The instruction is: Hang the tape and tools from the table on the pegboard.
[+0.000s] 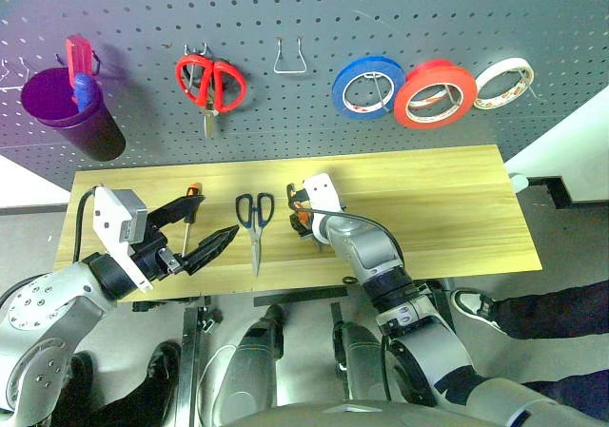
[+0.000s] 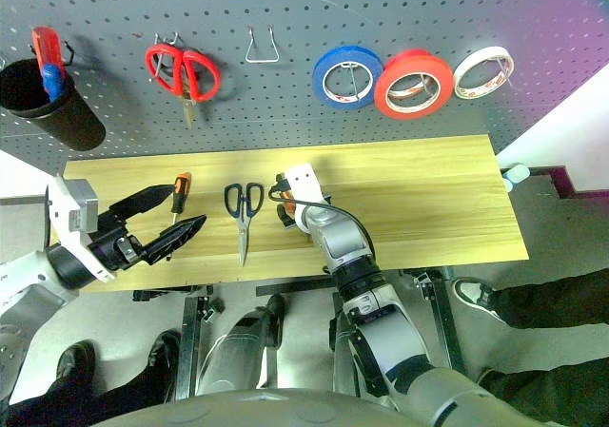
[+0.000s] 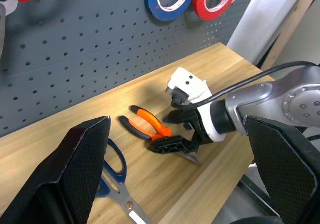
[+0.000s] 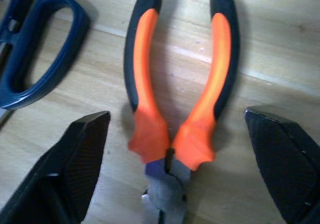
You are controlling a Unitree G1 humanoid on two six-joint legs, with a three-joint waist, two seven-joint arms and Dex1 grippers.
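Pliers (image 4: pixel 181 104) lie flat on the table (image 1: pixel 457 208), orange-and-black handles toward the pegboard (image 1: pixel 314 9). The right end effector (image 3: pixel 172 134) straddles their head, fingers spread, gripping nothing. The right wrist view shows the grey jaws. Blue scissors (image 1: pixel 254 220) and screwdriver (image 1: pixel 190 208) lie alongside; red tape (image 1: pixel 435 92) hangs. The left end effector (image 1: pixel 205 227) hovers spread. No legible markings.

Showing silver-grey jointed arms, each ending in a black claw.
Wearing white camera boxes at both wrists, trailing black cables along the forearms, carrying textured black wedge fingers (image 3: pixel 75 169) throughout.
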